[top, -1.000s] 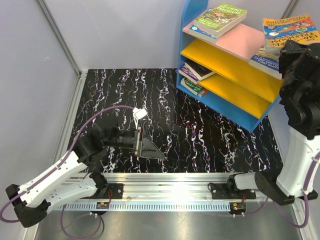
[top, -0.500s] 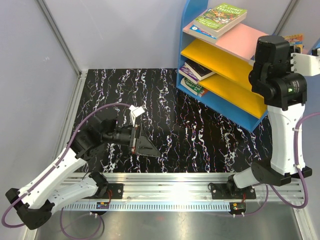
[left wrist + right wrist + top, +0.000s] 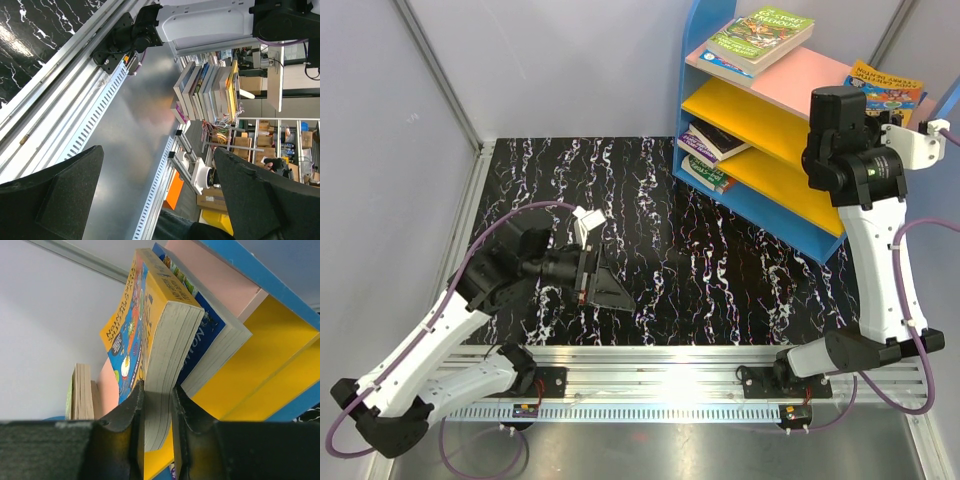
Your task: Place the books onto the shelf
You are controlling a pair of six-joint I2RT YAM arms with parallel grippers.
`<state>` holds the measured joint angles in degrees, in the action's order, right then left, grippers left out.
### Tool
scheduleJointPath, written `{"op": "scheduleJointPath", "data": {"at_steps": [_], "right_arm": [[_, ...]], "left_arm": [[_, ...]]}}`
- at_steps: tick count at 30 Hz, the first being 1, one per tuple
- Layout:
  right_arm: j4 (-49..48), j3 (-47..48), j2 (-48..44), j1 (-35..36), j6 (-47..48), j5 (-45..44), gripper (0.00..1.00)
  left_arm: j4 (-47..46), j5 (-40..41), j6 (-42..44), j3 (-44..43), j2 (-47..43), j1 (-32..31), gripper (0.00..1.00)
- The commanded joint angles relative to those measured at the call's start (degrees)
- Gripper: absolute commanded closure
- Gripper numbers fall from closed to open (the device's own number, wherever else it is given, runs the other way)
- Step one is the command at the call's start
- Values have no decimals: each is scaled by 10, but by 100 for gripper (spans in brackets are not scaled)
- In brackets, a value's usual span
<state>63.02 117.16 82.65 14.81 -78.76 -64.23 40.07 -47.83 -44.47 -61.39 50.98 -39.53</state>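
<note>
The blue-framed shelf [image 3: 790,225], upper right in the overhead view, holds a green book stack [image 3: 760,38] on its pink board [image 3: 805,82] and more books [image 3: 708,150] at the yellow boards' [image 3: 770,130] left end; only the right wrist view shows the right gripper [image 3: 157,390] clenched on a yellow paperback [image 3: 132,325], the left gripper [image 3: 157,150] gaping empty.
</note>
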Motion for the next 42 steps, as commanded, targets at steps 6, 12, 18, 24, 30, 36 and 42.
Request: {"op": "scheduleJointPath", "data": {"at_steps": [6, 12, 18, 24, 30, 36, 42], "right_arm": [[-113, -76, -48, -30, 30, 61, 20], [-122, -84, -76, -39, 37, 141, 0], [-114, -96, -97, -39, 44, 240, 0], [-254, -181, -137, -36, 193, 439, 0], [-388, -312, -199, 11, 270, 635, 0], [-346, -396, -174, 123, 264, 756, 0], [-232, -464, -187, 266, 238, 627, 0]], "left_arm": [[-7, -9, -4, -10, -6, 24, 1], [-35, -13, -25, 4, -3, 37, 1], [-73, -15, -46, 20, -3, 45, 1], [-66, -7, -43, 7, 4, 59, 1], [-32, 17, -15, -19, 21, 66, 1], [42, 80, 46, -76, 61, 73, 1], [133, 185, 132, -146, 132, 81, 1]]}}
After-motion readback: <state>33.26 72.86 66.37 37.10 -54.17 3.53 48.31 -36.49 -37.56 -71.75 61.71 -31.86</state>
